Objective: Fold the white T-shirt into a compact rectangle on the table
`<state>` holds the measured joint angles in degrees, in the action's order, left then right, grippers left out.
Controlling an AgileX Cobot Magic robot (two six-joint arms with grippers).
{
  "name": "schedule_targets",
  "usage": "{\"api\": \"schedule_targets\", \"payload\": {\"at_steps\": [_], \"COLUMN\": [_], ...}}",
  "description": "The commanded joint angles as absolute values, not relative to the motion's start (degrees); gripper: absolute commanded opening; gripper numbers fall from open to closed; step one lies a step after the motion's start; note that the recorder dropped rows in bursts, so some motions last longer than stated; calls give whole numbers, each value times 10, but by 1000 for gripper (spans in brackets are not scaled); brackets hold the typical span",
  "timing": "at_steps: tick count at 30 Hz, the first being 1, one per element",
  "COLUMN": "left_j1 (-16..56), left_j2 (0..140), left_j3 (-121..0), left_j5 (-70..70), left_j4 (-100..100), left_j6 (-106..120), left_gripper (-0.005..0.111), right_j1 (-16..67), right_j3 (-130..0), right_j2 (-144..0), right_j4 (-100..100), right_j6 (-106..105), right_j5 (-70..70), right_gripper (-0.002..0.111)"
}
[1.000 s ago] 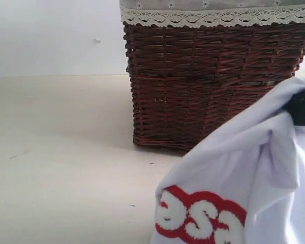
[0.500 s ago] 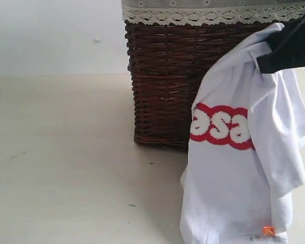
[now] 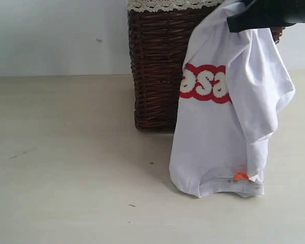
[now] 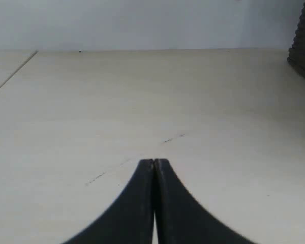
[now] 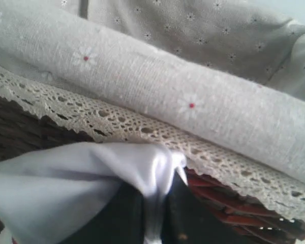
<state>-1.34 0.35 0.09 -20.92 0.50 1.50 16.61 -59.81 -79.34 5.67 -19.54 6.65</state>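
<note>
Since a second ago the white T-shirt has been carried away from the exterior camera: its lettering, then at the bottom edge of the exterior view, now sits high in front of the wicker basket, and the hem has come into sight.

In the exterior view the shirt hangs full length from the right gripper, which pinches a bunch of cloth at the top. The fabric falls in long soft folds, one sleeve drooping on the right. Fuzzy white lettering outlined in red crosses the chest. A small orange tag shows by the hem, which seems to just rest on the cream table. Lace trim edges the basket's rim.

In the left wrist view the left gripper has its jaws pressed together on nothing, above bare table.

In the right wrist view the right gripper's dark jaws are clamped on a gathered twist of the shirt, close to the lace trim and the daisy-print liner above it.
</note>
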Motion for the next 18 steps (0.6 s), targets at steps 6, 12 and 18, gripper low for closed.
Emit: {"api": "schedule_targets", "payload": {"at_steps": [6, 12, 18], "left_j1": [-15, -15, -15], "left_j2": [0, 0, 0], "left_j3": [0, 0, 0], "left_j5": [-202, -202, -202], "left_j4": [7, 7, 7], "left_j6": [15, 15, 15], "left_gripper": [0, 0, 0], "right_j1": [166, 166, 166], "right_j3": [-668, -730, -775], "right_j2": [-761, -728, -711], "right_j4": [46, 54, 24], "right_j6": [-206, -296, -341], "right_j5": [176, 417, 615], "right_gripper": [0, 0, 0]}}
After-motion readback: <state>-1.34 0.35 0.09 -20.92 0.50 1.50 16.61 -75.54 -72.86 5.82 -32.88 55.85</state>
